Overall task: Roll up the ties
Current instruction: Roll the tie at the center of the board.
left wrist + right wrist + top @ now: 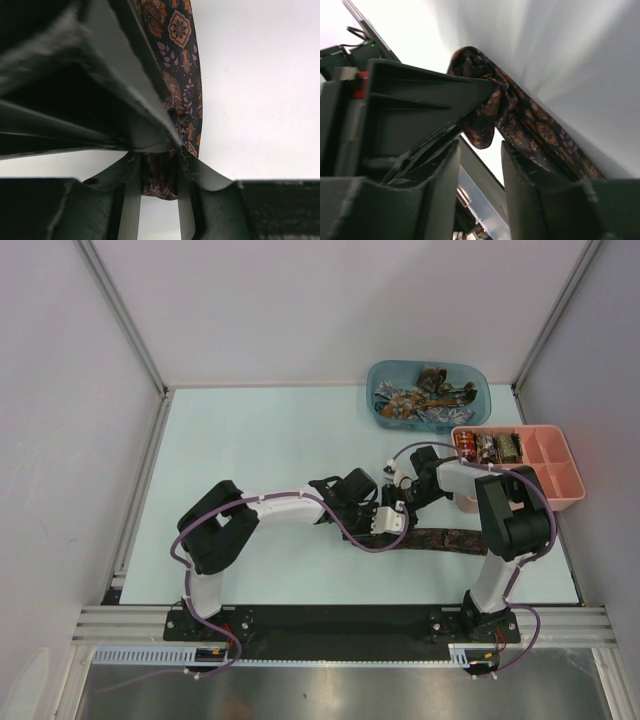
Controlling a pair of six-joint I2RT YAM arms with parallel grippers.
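On the worktop [250, 460] most of the job looks undone to me: the tub [484, 400] holds loose ties [420, 400], and the tray [560, 480] holds what look like a few rolls [485, 447]. One dark tie [450, 540] lies mostly flat. My left tool [159, 192] is slightly open around its curled end, and my right tool [477, 200] stands parted beside it.

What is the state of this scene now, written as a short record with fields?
tie in work: dark patterned tie, lying on the table, one end bunched between the grippers
left gripper: slightly open around that tie
right gripper: open at the bunched end
blue tub: loose ties inside
pink tray: rolled ties in three far compartments
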